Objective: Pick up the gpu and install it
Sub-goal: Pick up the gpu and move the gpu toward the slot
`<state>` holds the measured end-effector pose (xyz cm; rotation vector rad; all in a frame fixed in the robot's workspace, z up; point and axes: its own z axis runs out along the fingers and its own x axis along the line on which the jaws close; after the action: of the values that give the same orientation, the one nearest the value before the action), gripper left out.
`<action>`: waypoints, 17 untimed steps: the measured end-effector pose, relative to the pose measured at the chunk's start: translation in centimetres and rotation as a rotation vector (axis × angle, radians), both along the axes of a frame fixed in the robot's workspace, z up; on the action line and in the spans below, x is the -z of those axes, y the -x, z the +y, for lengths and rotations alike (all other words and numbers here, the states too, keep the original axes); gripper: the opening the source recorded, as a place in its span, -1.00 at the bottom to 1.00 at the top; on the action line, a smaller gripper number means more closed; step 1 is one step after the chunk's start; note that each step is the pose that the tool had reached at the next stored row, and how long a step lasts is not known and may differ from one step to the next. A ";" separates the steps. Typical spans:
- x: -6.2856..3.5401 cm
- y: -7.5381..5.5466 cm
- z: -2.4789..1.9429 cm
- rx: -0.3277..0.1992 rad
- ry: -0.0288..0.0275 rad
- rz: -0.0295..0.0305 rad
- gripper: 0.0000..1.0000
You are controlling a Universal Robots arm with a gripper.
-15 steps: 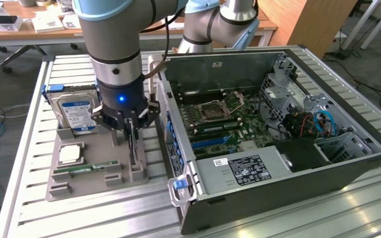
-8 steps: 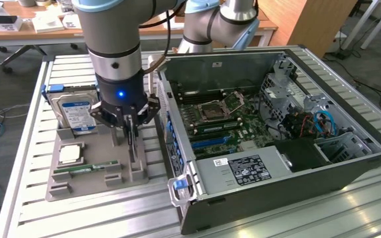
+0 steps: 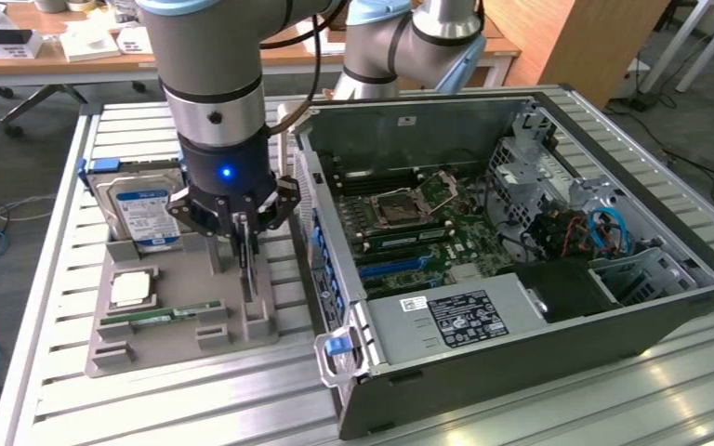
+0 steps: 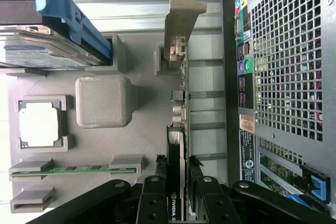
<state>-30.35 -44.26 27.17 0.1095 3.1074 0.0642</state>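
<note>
gpu (image 4: 178,103) upright in tray (image 4: 142,145) slot, pincer (image 4: 178,192) gripping its edge; case (image 4: 283,77) just beside

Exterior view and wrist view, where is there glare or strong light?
Exterior view: light glares off the table at the view's right, and a blue lamp glows on the arm. Wrist view: the CPU is washed out white; the gpu bracket catches light.
</note>
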 end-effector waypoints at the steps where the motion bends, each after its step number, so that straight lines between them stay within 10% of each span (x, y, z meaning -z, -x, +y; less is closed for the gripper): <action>1: 0.00 0.0 0.00 0.000 0.0000 0.0001 -0.46; 7: -0.04 0.0 -0.01 -0.001 -0.0025 0.0001 -0.47; 17: -0.98 0.0 -0.11 -0.017 -0.0506 -0.0023 -0.47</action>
<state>-30.35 -44.37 28.14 0.0842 3.1054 0.1434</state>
